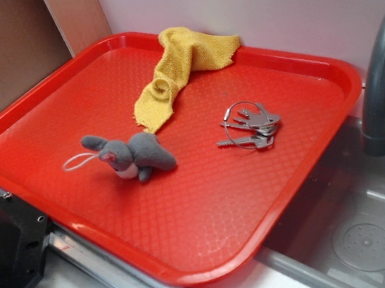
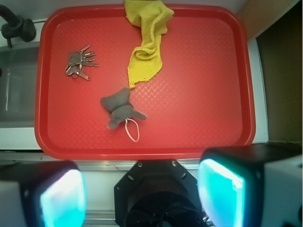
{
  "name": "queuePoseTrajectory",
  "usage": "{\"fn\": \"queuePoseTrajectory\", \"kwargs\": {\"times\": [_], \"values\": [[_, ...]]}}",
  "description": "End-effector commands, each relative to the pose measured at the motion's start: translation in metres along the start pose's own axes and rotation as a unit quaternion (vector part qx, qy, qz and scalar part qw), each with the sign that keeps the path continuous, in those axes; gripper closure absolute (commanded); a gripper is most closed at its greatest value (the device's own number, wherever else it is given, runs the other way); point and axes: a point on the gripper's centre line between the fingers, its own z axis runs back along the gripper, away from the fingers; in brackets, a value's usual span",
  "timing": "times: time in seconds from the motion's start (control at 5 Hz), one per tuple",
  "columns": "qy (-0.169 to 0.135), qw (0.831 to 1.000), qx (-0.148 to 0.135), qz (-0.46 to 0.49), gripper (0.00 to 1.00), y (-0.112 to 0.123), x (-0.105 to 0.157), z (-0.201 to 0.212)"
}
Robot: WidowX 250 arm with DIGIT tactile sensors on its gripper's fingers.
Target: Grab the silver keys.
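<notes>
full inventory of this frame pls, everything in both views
silver keys: 1 bunch, silver-grey on a thin wire ring, lying flat on the tray near its sink-side edge
plush bunny: 1, grey with a white cord loop, lying on the tray near its middle
cloth: 1, yellow, crumpled, draped over the tray's far rim and trailing onto its floor
tray: 1, red plastic, textured floor, holding the three items
faucet: 1, dark grey, curved, beside the tray over the sink
sink: 1, grey metal, next to the tray
gripper: 1, black body, two fingers at the bottom of the wrist view, wide apart, holding nothing, above the tray's near edge
</notes>
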Motion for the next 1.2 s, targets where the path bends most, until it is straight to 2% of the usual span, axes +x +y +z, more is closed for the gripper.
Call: {"fn": "queuePoseTrajectory", "kwargs": {"times": [0.0, 0.2, 0.4, 0.6, 0.8, 1.0], "values": [[0.0, 1.0, 0.0, 0.0, 0.0, 0.0, 0.0, 0.0], [-0.038, 0.992, -0.122, -0.016, 0.0, -0.017, 0.043, -0.056], [-0.108, 0.979, -0.165, -0.051, 0.0, -0.041, 0.078, -0.065], [-0.092, 0.974, -0.202, -0.049, 0.0, -0.075, 0.106, -0.095], [-0.026, 0.979, -0.196, -0.046, 0.0, -0.101, 0.112, -0.133], [-0.001, 0.982, -0.183, -0.035, 0.0, -0.105, 0.113, -0.155]]}}
